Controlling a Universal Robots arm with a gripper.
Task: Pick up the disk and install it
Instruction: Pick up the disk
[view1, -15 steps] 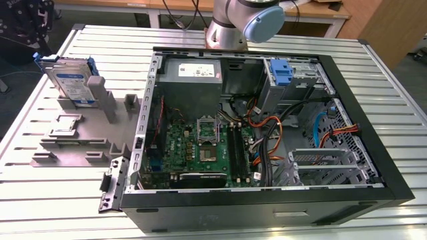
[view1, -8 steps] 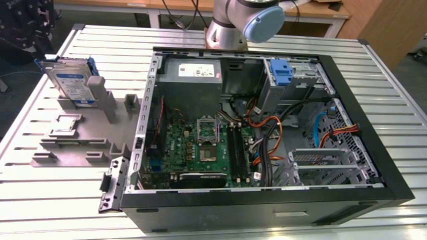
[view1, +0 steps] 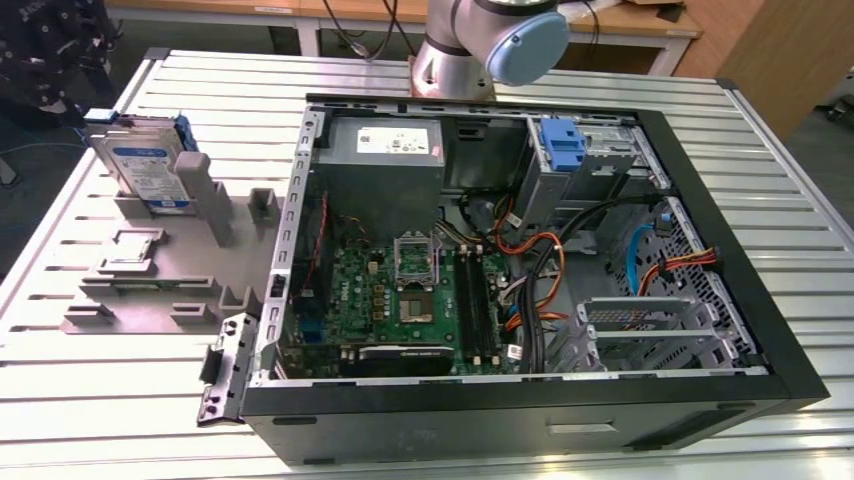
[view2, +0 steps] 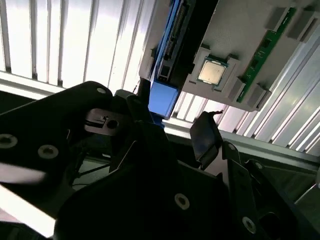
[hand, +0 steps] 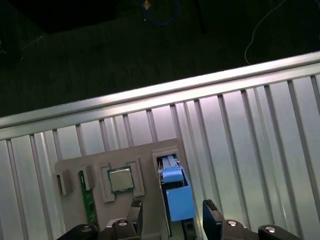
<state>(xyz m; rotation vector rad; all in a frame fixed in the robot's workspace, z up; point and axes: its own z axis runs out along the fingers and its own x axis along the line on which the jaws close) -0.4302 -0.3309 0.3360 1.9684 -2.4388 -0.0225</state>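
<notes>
The disk stands in a grey holder on the slatted metal table, tool half open.

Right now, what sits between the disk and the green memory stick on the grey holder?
A square processor chip, seated in a recess of the grey holder, lies between the disk and the memory stick, in both wrist views.

No print on the disk or white sticker is legible.
</notes>
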